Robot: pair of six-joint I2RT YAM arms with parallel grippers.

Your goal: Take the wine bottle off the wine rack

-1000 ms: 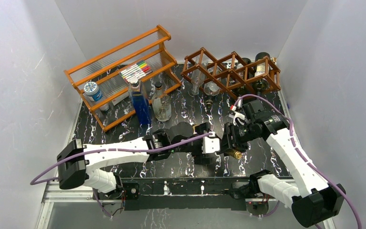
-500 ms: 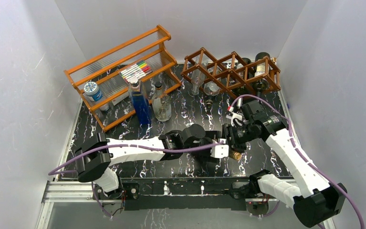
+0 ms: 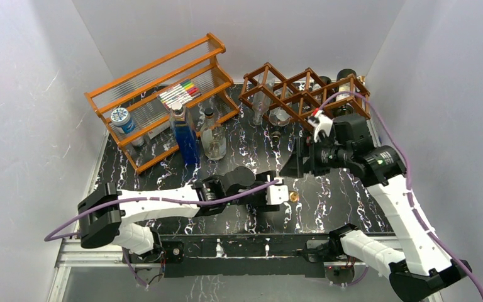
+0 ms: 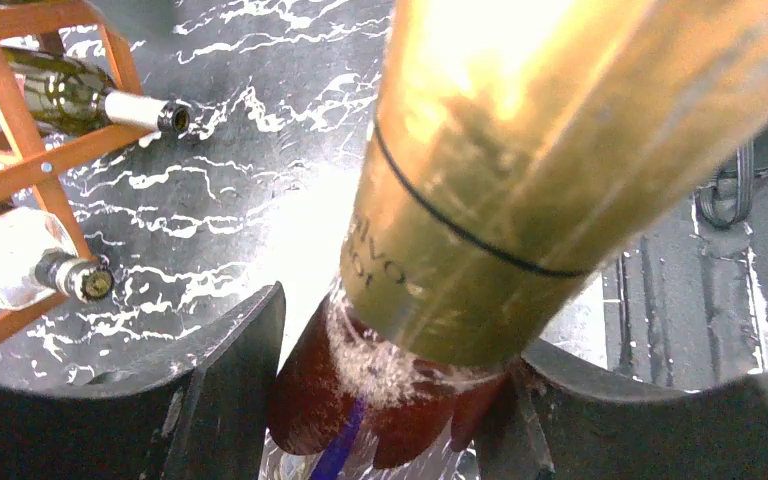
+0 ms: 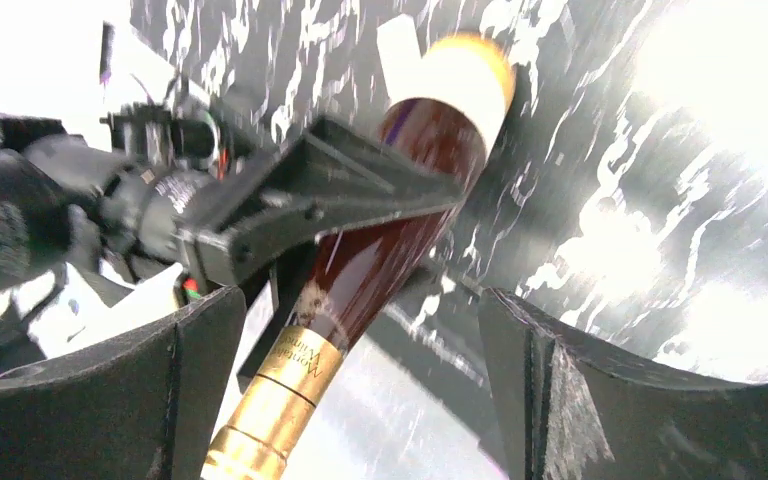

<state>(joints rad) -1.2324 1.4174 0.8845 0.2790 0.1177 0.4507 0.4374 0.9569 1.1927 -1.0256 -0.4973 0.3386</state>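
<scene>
Gripped in left hand [image 4: 385,390]: wine bottle [image 4: 480,180], foil neck toward wrist.

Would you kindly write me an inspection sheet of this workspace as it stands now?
Surface: black marbled table; nothing spilled seen.
Job's things: wine bottle is out of the wine rack; other bottles lie in the rack.
Clutter: orange shelf holding markers and a jar; blue bottle and clear bottle stand by it.
Hands: left hand shut on the wine bottle; right hand open, empty.
Cables: purple cable along each arm; the right one crosses the rack's right end in the top view.
Surroundings: white walls.
</scene>
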